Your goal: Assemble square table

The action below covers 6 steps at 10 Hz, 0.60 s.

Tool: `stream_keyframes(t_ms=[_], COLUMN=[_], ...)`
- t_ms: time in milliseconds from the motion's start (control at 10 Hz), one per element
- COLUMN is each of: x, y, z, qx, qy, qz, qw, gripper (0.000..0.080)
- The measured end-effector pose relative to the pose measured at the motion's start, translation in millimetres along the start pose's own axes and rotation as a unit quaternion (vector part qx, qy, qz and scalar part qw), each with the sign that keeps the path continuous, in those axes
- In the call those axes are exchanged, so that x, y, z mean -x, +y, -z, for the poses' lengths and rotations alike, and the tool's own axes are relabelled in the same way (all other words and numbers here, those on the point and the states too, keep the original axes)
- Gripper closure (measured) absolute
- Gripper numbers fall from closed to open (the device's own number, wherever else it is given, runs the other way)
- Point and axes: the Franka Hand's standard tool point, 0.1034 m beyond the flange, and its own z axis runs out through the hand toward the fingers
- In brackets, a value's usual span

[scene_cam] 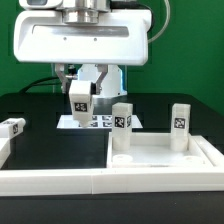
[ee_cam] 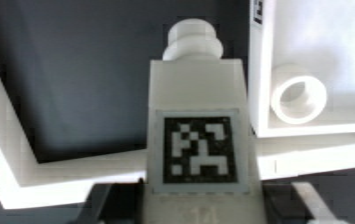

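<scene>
Left of centre in the exterior view, the claw (scene_cam: 79, 92) hangs above the black table (scene_cam: 35, 110). It is clenched on a short white plastic block leg (scene_cam: 80, 103) with a black-and-white square tag on its face (the leg is clear of the table and a little off upright). Behind it, flat on the table, lies the marker board (scene_cam: 100, 121).

At the lower right of that frame sits the white plastic square slab with a raised rim (scene_cam: 160, 160). Two more white block legs stand upright on it near its far edge, the left standing leg (scene_cam: 122, 125) and the right standing leg (scene_cam: 180, 122). A fourth white leg (scene_cam: 11, 128) lies at the left edge of the frame, well apart from the slab. A long white border rail (scene_cam: 50, 181) runs along the bottom left.

The wrist view shows the dark fingers (ee_cam: 117, 198) pressed against two sides of the held leg. Its rounded peg (ee_cam: 190, 40) points away from the camera, and a round hole (ee_cam: 300, 95) in the slab shows just beside it.
</scene>
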Motion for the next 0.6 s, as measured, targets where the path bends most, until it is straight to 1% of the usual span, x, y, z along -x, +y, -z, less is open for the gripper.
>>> stream_keyframes(t_ms=[100, 200, 300, 500, 600], x=[0.1, 0.2, -0.7, -10.2, -12.6], y=[-0.7, -4.5, -20.3, -62.7, -82.7], z=[-0.1, -0.4, 0.0, 7.3, 6.6], qx=[0.000, -0.001, -0.006, -0.019, -0.022], qy=[0.000, 0.000, 0.000, 0.010, 0.012], qz=[0.001, -0.007, -0.016, -0.043, -0.051], qw=[1.000, 1.000, 1.000, 0.999, 0.998], gripper=[0.0508, 0.0508, 0.0508, 0.0508, 0.0508])
